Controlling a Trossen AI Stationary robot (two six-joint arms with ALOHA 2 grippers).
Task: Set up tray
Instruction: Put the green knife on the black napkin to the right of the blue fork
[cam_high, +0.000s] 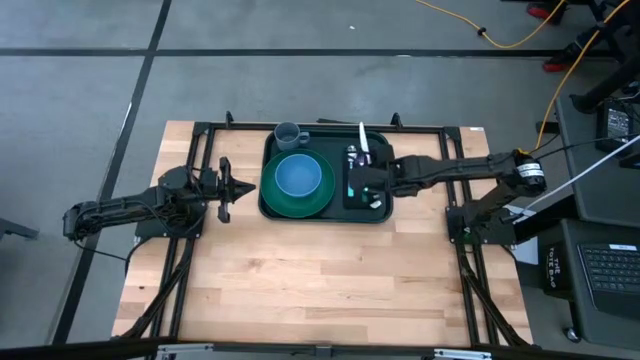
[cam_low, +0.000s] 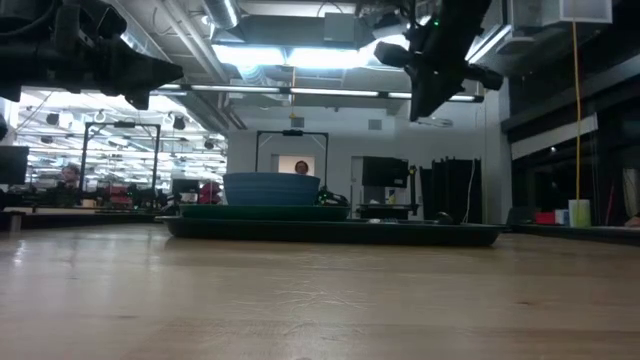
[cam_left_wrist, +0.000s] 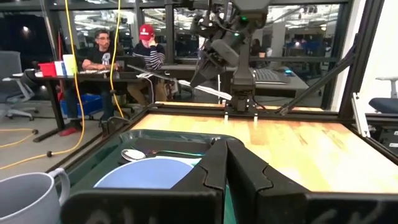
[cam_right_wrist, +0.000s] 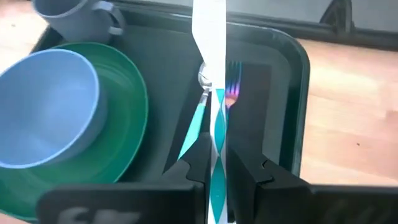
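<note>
Your right claw (cam_right_wrist: 216, 163) pinches a teal-handled knife (cam_right_wrist: 211, 74) above the tray (cam_high: 268, 150) | tray sits mid-surface (cam_high: 300, 270), holding plate (cam_high: 318, 196), bowl (cam_high: 298, 177), mug (cam_high: 288, 133) | your left claw (cam_high: 226, 188) pressed together beside tray

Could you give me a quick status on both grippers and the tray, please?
Right gripper over the tray, shut on a white-and-teal knife. Left gripper shut, empty, just left of the tray. Plate, bowl, mug aboard; nothing in the way.

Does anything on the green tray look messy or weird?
Nothing looks spilled or broken. The only odd bit: the right gripper pinches a white-and-teal knife above the tray, over the black mat holding a fork.
</note>
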